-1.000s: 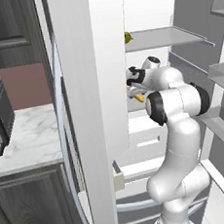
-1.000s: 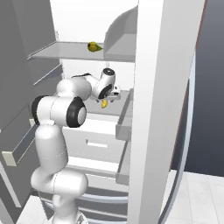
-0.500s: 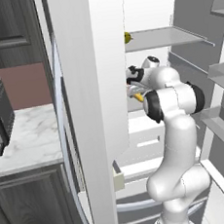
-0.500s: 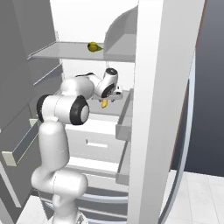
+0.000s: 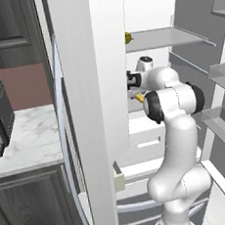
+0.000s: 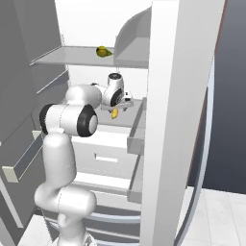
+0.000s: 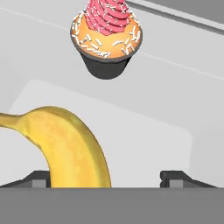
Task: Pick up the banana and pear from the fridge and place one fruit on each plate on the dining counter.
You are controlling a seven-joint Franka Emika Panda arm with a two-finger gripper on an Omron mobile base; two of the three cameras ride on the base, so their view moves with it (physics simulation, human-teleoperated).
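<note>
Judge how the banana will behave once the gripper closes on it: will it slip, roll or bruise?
The banana is curved and smooth, so it may pivot or slip between the fingers. It sits off-centre, toward one finger, so closing will probably nudge it sideways first. It looks stiff but bruisable.

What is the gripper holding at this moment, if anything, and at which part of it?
Nothing is held yet. In the hand view the gripper stands open, with the banana beside one fingertip, not clamped between both.

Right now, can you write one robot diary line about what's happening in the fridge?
stage: reaching for banana | gripper: open, fingers either side of banana | cupcake: beyond it | pear: shelf above | fridge: open
</note>
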